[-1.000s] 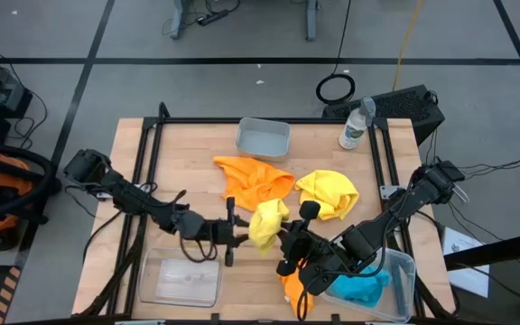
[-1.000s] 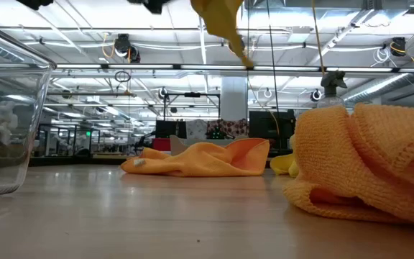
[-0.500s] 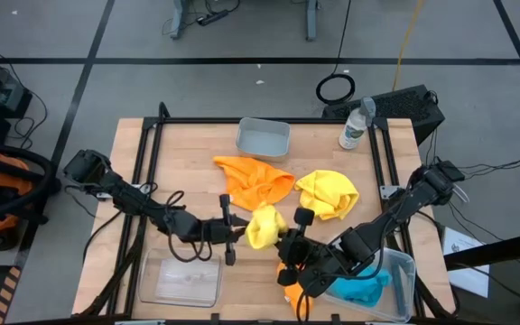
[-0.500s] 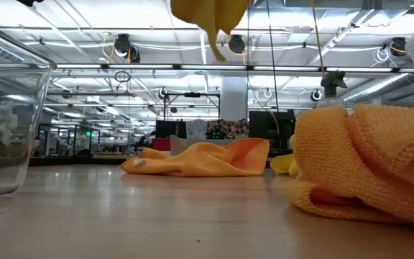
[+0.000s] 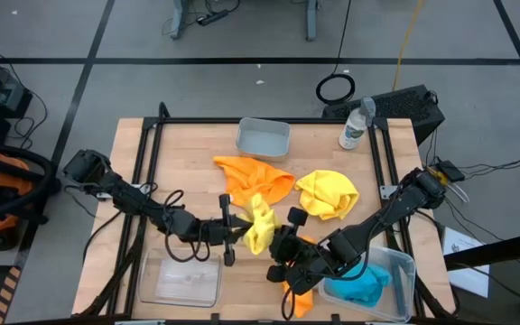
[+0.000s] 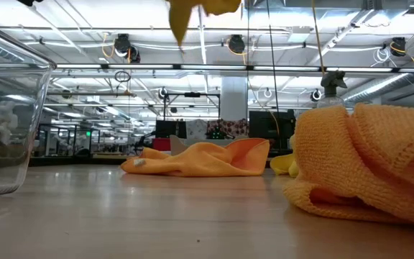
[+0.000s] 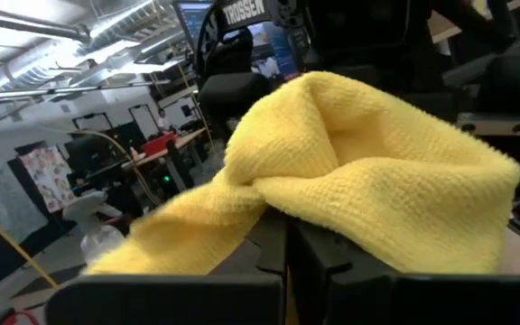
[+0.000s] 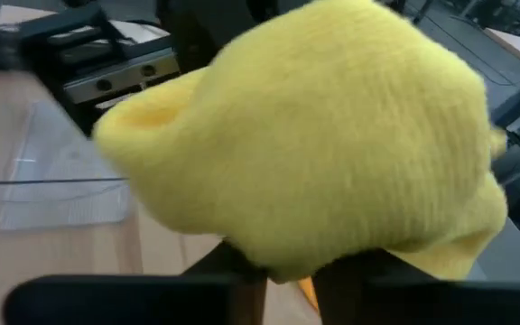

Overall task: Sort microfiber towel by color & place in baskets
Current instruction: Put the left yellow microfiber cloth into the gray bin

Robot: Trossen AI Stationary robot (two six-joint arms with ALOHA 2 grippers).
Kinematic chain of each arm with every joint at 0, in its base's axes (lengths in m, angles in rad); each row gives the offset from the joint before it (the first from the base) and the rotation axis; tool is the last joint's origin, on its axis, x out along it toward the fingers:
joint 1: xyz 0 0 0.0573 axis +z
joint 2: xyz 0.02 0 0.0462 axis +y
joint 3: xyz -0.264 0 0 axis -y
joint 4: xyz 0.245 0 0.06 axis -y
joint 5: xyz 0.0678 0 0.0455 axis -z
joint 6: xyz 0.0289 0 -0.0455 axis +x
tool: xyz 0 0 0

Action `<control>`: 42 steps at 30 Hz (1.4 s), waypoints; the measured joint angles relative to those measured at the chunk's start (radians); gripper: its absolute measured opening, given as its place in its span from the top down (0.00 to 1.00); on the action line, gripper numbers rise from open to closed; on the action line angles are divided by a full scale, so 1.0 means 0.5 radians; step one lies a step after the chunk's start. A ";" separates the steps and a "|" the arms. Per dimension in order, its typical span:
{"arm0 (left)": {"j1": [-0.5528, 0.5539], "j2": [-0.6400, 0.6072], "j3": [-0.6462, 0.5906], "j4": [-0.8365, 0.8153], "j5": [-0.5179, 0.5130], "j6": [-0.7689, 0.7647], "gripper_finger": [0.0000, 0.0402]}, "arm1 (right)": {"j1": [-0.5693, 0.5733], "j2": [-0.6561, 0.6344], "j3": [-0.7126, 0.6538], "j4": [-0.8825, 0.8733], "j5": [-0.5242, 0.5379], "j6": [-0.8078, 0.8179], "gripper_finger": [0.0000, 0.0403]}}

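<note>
Two grippers meet over the middle of the bench [image 5: 152, 144], both gripping one yellow towel [image 5: 258, 226] that hangs clear of the surface. Left gripper [image 5: 234, 232]: fingers closed on the towel's left side, as the left wrist view confirms. Near the front left corner sits a clear basket [image 5: 181, 280], holding nothing. At the rear edge stands the small greyish basket [image 5: 263, 137], with an orange towel [image 5: 253, 179] lying just in front of it. Right gripper [image 5: 276, 246]: fingers clamped on the same yellow towel from the right. A second orange towel [image 5: 296, 293] lies at the front edge beneath the right arm. A second yellow towel [image 5: 328, 193] lies right of centre. The front right basket [image 5: 403, 271] contains a blue towel [image 5: 361, 287].
</note>
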 joint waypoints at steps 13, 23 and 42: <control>0.007 -0.001 0.001 -0.020 0.130 0.005 0.99 | 0.010 0.000 -0.001 0.042 0.120 -0.248 0.36; 0.090 -0.001 0.003 -0.118 0.382 -0.067 0.98 | 0.031 0.000 -0.001 0.106 0.010 -0.442 0.30; 0.083 -0.095 -0.001 -0.322 0.466 -0.279 0.82 | 0.030 -0.005 0.001 0.030 -0.108 -0.431 0.93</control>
